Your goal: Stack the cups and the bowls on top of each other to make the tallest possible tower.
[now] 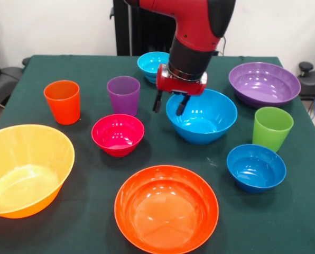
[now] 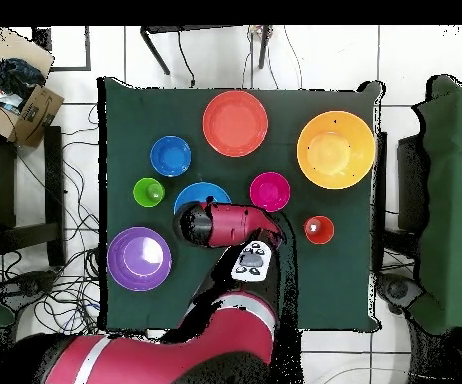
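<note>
Hovering over the sky-blue bowl (image 1: 202,116) rim, pincer (image 1: 169,102) released and empty, purple cup (image 1: 123,95) just beside, green bench (image 1: 94,174).

Seen from the front, the gripper (image 1: 168,103) is hanging over the left rim of the middle large bowl (image 1: 205,119), the rear small bowl (image 1: 151,62) sitting behind it, the near cup (image 1: 123,94) and far cup (image 1: 62,101) standing to its left. The left small bowl (image 1: 118,134), front large bowl (image 1: 166,209) and corner large bowl (image 1: 25,169) are lying before it; the rear large bowl (image 1: 264,83), right cup (image 1: 272,128) and right small bowl (image 1: 256,167) are sitting to its right.
</note>
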